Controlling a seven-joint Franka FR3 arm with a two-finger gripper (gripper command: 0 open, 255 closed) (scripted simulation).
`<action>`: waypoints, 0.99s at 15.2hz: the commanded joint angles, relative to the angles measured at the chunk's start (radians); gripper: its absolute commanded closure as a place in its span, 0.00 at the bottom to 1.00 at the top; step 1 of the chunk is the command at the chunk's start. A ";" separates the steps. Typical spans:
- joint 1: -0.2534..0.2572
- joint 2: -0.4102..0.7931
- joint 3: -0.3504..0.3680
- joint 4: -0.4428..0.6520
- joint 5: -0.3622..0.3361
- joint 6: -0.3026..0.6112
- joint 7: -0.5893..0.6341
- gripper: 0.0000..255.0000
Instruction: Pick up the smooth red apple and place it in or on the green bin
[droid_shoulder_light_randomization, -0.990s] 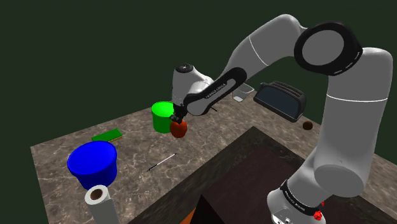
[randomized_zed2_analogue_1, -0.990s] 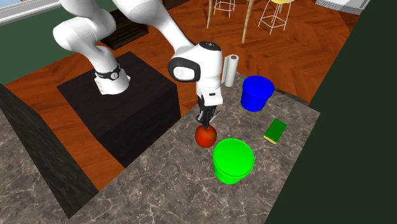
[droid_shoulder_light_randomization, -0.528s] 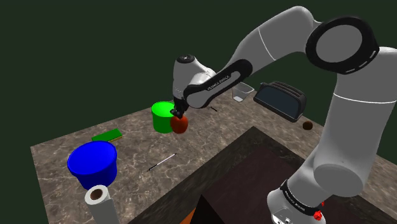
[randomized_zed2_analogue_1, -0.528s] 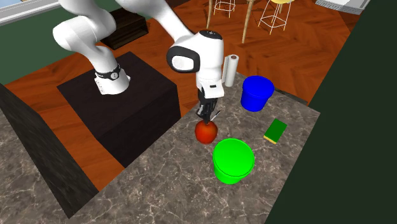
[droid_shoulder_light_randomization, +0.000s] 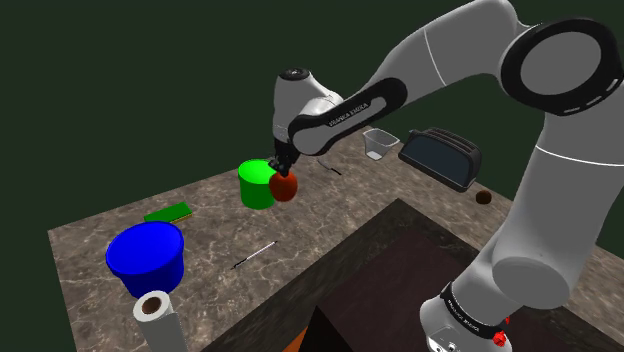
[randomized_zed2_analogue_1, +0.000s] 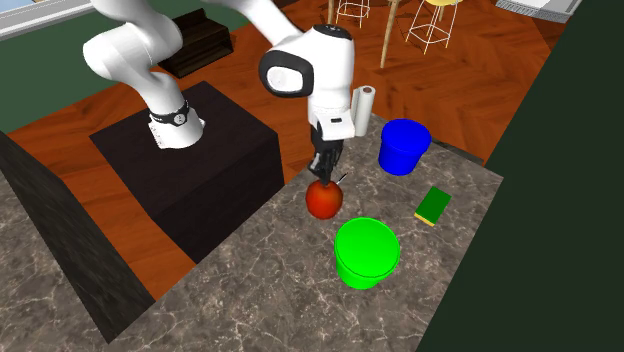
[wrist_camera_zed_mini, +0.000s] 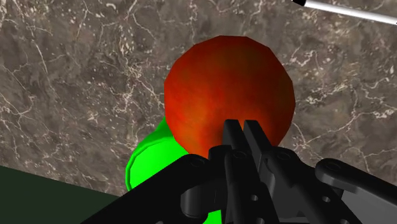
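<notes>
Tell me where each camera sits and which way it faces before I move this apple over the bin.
Shoulder view: beside and behind the stand, looking down across the marbled counter toward the green bin; the arm shows, reaching up-left.
Second exterior view: high on the counter's far side, facing back toward the stand; part of the arm shows.
Wrist view: on the hand, looking down past the gripper at the red apple; both black fingers show.
Shared: both exterior views show the blue bucket.

In the wrist view the red apple hides most of the green bin.
</notes>
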 joint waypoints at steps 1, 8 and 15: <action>-0.002 -0.019 0.005 0.007 0.013 -0.024 -0.013 1.00; -0.008 -0.073 0.015 0.034 0.050 -0.100 -0.050 1.00; -0.010 -0.118 0.022 0.073 0.081 -0.180 -0.082 1.00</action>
